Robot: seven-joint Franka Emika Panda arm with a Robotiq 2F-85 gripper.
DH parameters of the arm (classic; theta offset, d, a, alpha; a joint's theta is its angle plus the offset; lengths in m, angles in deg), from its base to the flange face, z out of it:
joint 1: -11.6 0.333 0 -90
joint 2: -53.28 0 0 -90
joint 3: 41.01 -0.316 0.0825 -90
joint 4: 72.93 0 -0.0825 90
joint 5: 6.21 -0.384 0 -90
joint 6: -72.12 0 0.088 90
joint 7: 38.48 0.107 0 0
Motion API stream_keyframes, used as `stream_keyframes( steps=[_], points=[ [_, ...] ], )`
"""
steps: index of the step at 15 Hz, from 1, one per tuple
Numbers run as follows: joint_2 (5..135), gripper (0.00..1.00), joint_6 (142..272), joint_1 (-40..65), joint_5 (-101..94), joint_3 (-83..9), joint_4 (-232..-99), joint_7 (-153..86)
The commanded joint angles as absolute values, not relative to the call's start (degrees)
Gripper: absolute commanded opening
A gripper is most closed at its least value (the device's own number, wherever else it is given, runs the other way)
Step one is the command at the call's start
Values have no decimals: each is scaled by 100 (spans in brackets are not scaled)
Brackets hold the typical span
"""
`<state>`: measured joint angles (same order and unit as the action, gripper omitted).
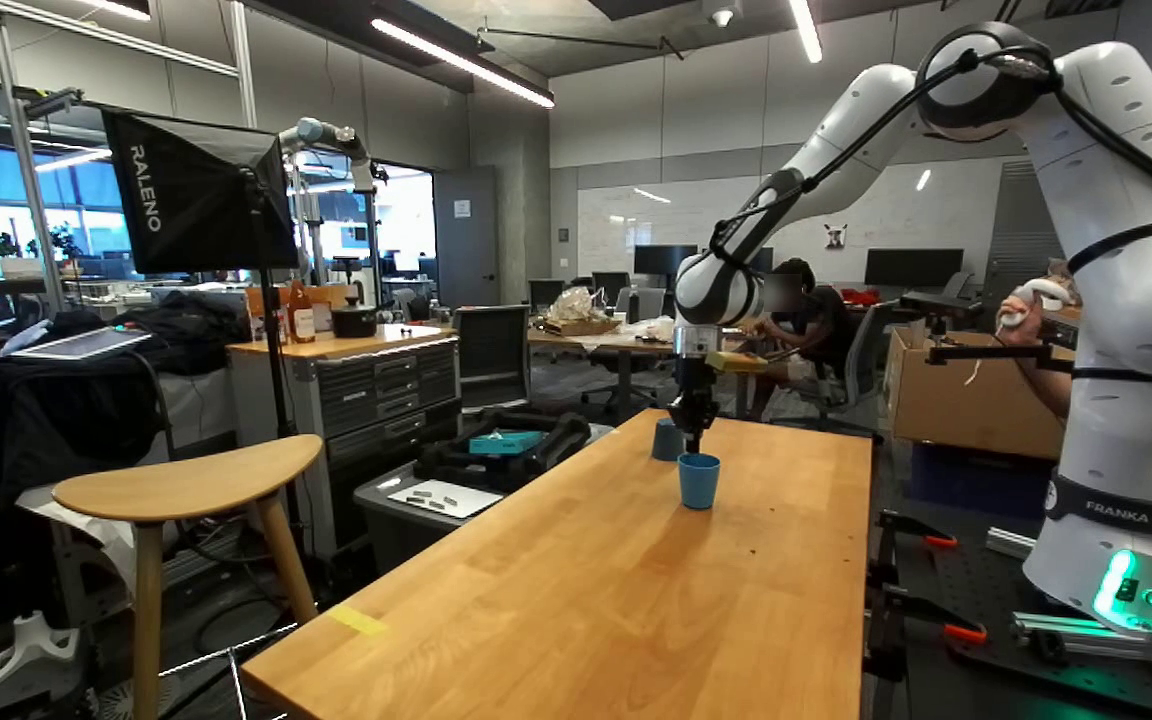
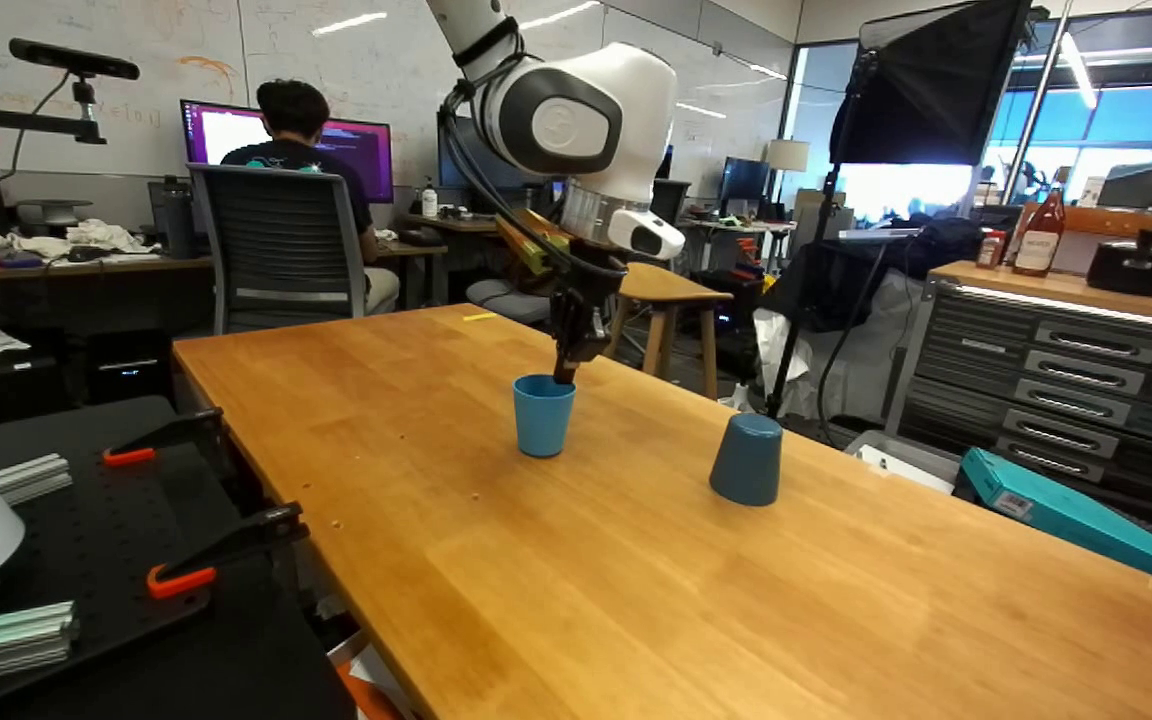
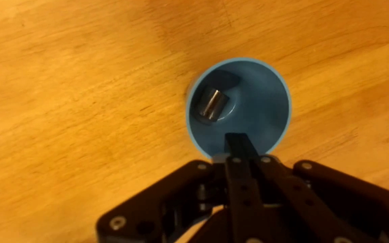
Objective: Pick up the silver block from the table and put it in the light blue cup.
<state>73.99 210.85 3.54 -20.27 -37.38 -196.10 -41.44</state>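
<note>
"Whiteboard (image 2: 161, 50) at the back, a person (image 2: 296, 142) seated at a monitor (image 2: 364, 160), and a long wooden table (image 2: 656, 590) up front. What's standing on it?"

"2 cups: the light blue cup (image 2: 542, 420), upright, and apart from it the darker blue cup (image 2: 747, 460), upside down. Both exterior views show them."

"And the silver block (image 3: 213, 104)?"

"Inside the light blue cup, low down near its side, as the wrist view shows."

"Where's the gripper (image 2: 564, 375)?"

"Pointing down right at that cup's mouth, by the rim. Whether it touches the rim, I can't tell."

"Has it got hold of anything?"

"Nothing. Its fingers (image 3: 236, 145) look drawn together, with no gap that I can see."

"What else is around?"

"A wooden stool (image 2: 671, 285) beyond the table's edge, and a black softbox (image 2: 921, 90) raised behind."
</note>
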Motion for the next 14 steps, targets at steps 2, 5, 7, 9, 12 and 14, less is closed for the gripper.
stream_keyframes(
  steps=[2,5,7,9,12,14],
  points=[
    [6574,4,20524,294,-1553,-3511,-19676,-4135],
    [6081,30,20014,356,-450,-3207,-19658,-4042],
    [5756,45,19634,315,162,-3102,-19629,-4158],
    [5413,61,19269,272,613,-3053,-19648,-4336],
    [5062,83,18947,199,991,-3030,-19648,-4541],
    [5256,73,19074,203,851,-3067,-19585,-4390]
  ],
)
